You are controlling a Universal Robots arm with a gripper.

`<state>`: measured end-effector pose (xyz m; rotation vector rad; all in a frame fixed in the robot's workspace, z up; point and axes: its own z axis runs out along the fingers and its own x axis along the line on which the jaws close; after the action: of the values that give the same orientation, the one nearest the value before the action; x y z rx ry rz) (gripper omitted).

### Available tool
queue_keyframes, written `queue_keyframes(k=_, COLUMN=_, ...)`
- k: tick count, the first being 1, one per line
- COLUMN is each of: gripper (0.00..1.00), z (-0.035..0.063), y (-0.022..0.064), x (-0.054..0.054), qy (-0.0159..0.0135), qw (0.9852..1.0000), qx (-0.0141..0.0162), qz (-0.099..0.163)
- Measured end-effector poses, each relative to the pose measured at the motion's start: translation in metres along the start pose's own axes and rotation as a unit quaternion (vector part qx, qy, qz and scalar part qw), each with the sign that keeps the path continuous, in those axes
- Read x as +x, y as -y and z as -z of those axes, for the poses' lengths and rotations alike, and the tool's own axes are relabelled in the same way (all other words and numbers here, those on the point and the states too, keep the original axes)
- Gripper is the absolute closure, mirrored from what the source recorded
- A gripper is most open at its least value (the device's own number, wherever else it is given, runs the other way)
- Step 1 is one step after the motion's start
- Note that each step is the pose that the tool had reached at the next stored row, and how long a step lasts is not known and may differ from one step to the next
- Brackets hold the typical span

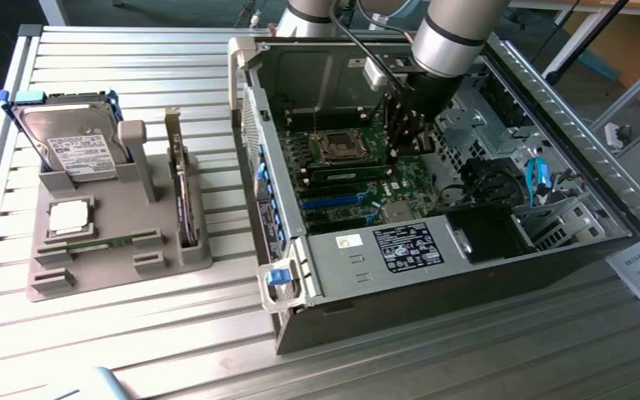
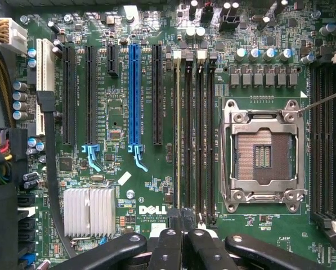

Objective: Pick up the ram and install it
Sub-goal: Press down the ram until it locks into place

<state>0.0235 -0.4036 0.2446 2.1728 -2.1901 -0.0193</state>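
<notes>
1. Lies open on the slatted table (image 1: 131,333): one computer case (image 1: 587,242), motherboard (image 2: 122,185) exposed
2. Reaches down into that case from above: one robot arm (image 1: 453,37)
3. Sits well apart from the case, at the exterior view's left: one gray holder (image 1: 103,267), carrying one hard drive (image 1: 76,146), one square processor chip (image 1: 67,217), one upright card (image 1: 187,200) and one green stick (image 1: 103,243) lying flat
4. Stands empty on the board: one processor socket (image 2: 264,154)
5. Run beside the socket: four memory slots (image 2: 200,129) in the nearer bank
6. Shows edge-on along the slot farthest from the socket: the ram (image 2: 176,129), one thin green strip lined up with that slot; looks picked up and brought to its place, though cannot tell whether fully seated or latched
7. Hangs over the near end of that slot: one gripper (image 2: 182,222), fingers pressed together with no gap; cannot tell whether resting on the ram's end or just clear of it
8. Judged overall: pick-up apparently done, installation at or near the pressing-in stage, release already made
</notes>
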Motion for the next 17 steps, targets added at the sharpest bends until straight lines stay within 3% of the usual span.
queue_keyframes(k=11, gripper=0.89, z=-0.0003, y=-0.005, x=0.0, qy=0.0, qw=1.0, qx=0.0005, qz=0.0)
queue_keyframes(k=17, gripper=0.89, z=-0.0009, y=-0.0191, x=0.0, qy=0.0, qw=1.0, qx=0.0025, qz=0.0)
